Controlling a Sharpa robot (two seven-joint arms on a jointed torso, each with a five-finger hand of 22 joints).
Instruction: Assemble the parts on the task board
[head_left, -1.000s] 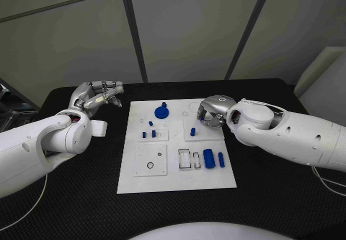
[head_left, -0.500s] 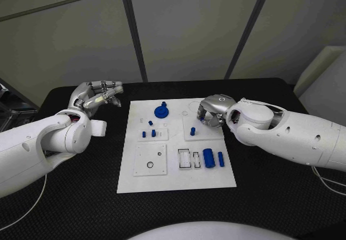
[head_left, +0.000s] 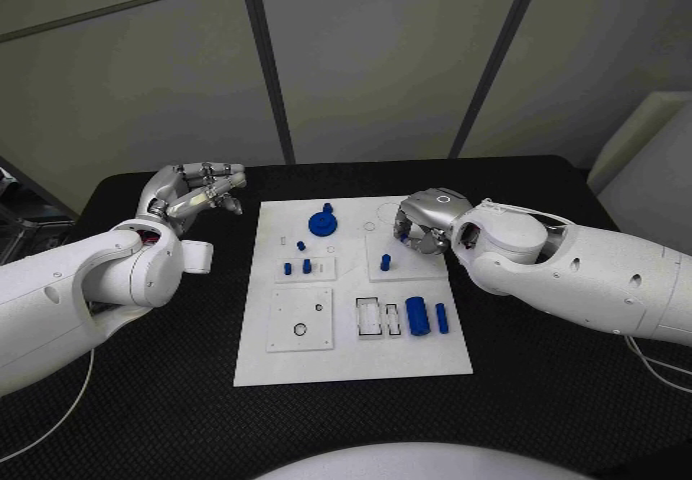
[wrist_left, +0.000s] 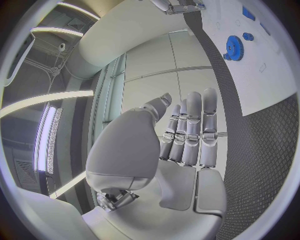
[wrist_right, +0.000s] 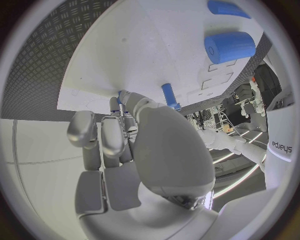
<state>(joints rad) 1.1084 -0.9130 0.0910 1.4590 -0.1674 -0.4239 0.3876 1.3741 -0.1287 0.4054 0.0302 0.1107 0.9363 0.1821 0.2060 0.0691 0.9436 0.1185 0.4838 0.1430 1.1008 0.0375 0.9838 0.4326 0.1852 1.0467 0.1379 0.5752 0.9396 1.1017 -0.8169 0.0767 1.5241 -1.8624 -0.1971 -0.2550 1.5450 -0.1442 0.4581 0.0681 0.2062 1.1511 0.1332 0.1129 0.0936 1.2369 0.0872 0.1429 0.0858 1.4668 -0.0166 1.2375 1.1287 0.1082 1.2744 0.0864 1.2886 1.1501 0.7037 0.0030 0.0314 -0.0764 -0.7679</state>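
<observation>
Tabletop: black, with a fine woven-looking texture; it carries the board.
Board: flat white rectangular plate in the middle of the tabletop; smaller white square insets sit on it.
Near parts: a thick blue cylinder lies beside a thinner blue rod, next to clear rectangular slots; a small dark ring lies on the near-left inset.
Middle parts: short blue pegs stand on the left inset; one blue peg stands on the right inset.
Far part: a round blue gear.
Right hand: silver, over the board's far right; fingers curled, a speck of blue at their tips, grip cannot be told.
Left hand: silver, off the board's far left; fingers straight, close together, holding nothing.
</observation>
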